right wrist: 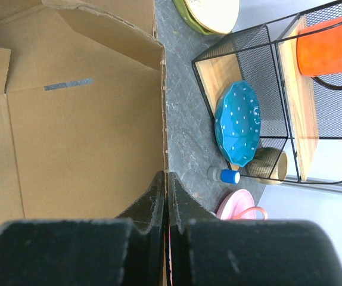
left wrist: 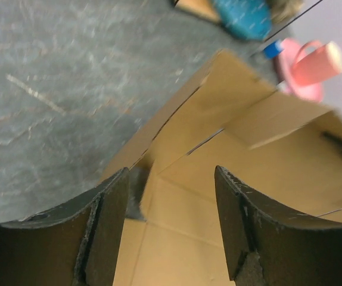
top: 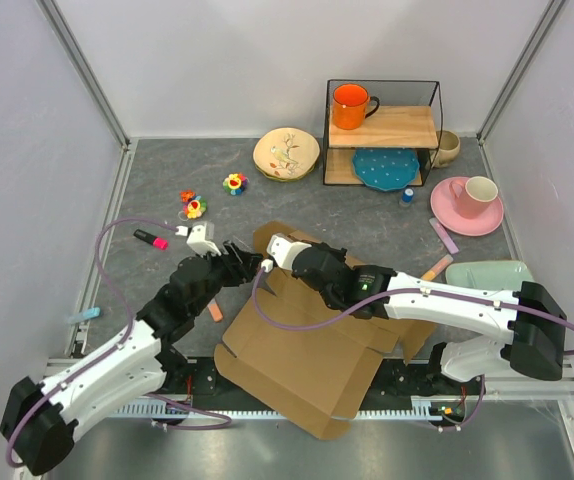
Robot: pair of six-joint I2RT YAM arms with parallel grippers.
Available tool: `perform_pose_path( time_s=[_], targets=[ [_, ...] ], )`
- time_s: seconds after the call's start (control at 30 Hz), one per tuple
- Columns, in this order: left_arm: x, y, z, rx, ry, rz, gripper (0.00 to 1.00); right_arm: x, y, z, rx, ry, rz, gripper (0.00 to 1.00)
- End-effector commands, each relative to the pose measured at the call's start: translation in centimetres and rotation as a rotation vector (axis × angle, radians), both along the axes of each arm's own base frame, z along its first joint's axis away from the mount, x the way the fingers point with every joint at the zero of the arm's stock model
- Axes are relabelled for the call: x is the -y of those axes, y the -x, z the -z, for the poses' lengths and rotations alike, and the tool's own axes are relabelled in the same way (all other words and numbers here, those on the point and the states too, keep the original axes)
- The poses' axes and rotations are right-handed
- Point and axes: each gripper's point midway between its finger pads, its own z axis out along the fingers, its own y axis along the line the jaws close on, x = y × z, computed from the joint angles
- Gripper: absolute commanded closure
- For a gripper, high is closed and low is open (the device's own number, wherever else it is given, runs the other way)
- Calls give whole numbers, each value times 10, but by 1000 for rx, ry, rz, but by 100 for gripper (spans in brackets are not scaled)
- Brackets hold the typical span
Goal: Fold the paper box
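Pinching the far edge of the box (top: 307, 350) lying on the table (top: 167, 170) in the right gripper (right wrist: 166, 176), we are hovering the left gripper (left wrist: 171, 179), fingers wide, just left of that edge.

white-and-black left arm (top: 117, 365) angles up-right from its base at the near bench edge. black left end effector (left wrist: 171, 179) has jaws wide apart. white-and-black right arm (top: 457, 305) stretches left across the middle. black right end effector (right wrist: 167, 190) has jaws pressed together on an edge of the brown cardboard paper box (right wrist: 87, 131). both end effectors sit near each other.
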Motion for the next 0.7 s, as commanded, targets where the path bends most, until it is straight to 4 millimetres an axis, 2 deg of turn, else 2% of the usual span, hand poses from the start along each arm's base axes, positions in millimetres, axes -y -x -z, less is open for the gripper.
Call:
perform_pose_path(
  time_s=[0.0, 0.07, 0.33, 0.37, 0.43, 0.57, 0.67],
  targets=[
    [4, -2, 29, -64, -98, 30, 36, -7, -3, -20, 36, -58, 9, 100],
    [3, -4, 41, -101, -131, 24, 37, -7, -3, -22, 39, -62, 7, 100],
    [1, -25, 41, -52, -156, -44, 39, -9, -3, -21, 39, -68, 1, 100],
    [2, -27, 48, -66, -182, -43, 40, -10, -3, -22, 39, -70, 0, 100],
    [6, -34, 43, -50, -185, -44, 41, -11, -2, -22, 37, -72, -6, 100],
    [10, -39, 48, -76, -228, -35, 43, -10, 0, -23, 39, -65, -7, 100],
    [10, -44, 37, -43, -218, -46, 48, -9, 2, -26, 46, -63, -6, 100]
  ],
)
